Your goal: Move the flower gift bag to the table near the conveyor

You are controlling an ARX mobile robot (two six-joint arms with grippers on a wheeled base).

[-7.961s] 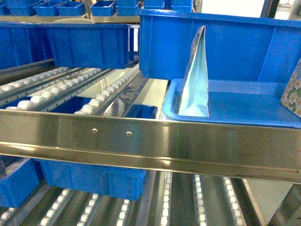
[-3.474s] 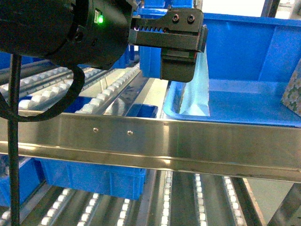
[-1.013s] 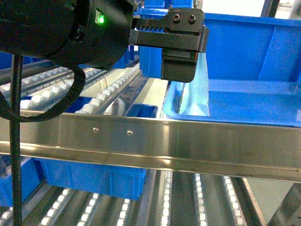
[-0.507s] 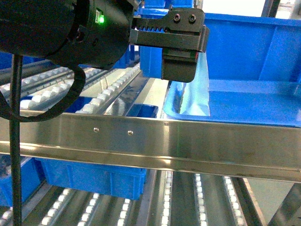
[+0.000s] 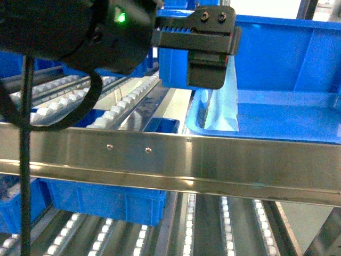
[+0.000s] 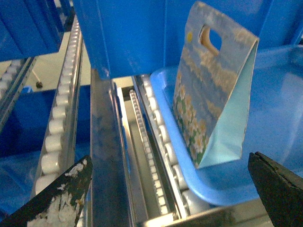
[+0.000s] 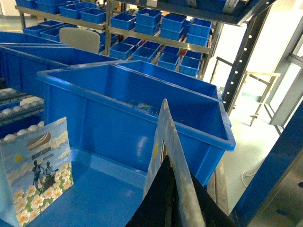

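A flower gift bag [image 6: 208, 94] stands upright in a shallow blue tray [image 6: 189, 182] on the conveyor [image 5: 160, 154], showing its daisy face and pale-blue gusset [image 5: 225, 101]. My left gripper [image 6: 165, 201] is open just in front of it, not touching; in the head view it [image 5: 209, 53] covers the bag's top. My right gripper [image 7: 176, 176] is shut on the thin top edge of a second flower gift bag [image 7: 164, 125], held above the tray. The first bag also shows in the right wrist view, lower left [image 7: 35, 175]. The table is out of view.
A deep blue bin [image 5: 277, 53] stands right behind the tray. The shiny steel front rail [image 5: 240, 165] crosses below the left gripper, with roller tracks [image 5: 120, 104] to the left. More blue bins [image 7: 142, 21] fill the shelves beyond.
The left arm has shifted slightly to the right and slightly up over the last second. The bag seen earlier at the head view's right edge is gone from that view.
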